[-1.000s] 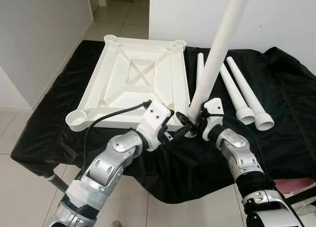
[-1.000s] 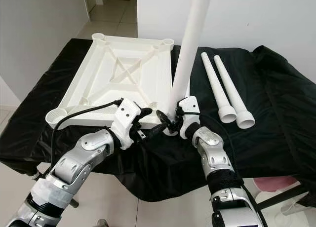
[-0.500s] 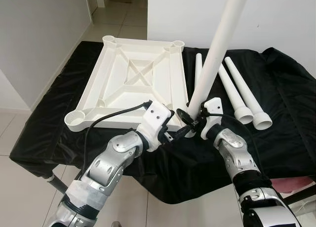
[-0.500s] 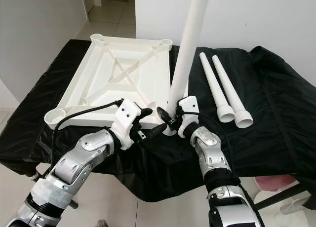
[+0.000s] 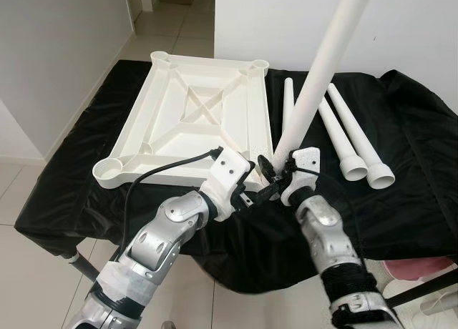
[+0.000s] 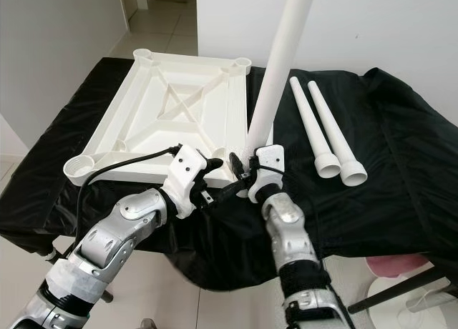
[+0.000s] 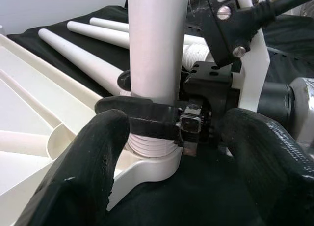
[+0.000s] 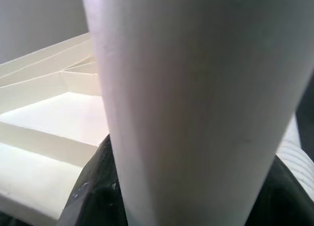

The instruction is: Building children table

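— Right gripper (image 5: 275, 173)?
— Jaws clamped around the upright white table leg (image 5: 315, 86), threaded end at the near right corner socket of the upturned tabletop (image 5: 193, 118).
— Left gripper (image 7: 167, 152)?
— Jaws wide, flanking the leg's base. Three spare legs (image 5: 351, 139) lying right on the black-draped worktop (image 5: 422, 164).

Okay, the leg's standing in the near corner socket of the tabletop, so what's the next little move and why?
Probably twist the leg further into the corner socket. The right tool is clamped round its base, threads still show above the socket, and the leg leans instead of standing straight. The left tool sits beside it.
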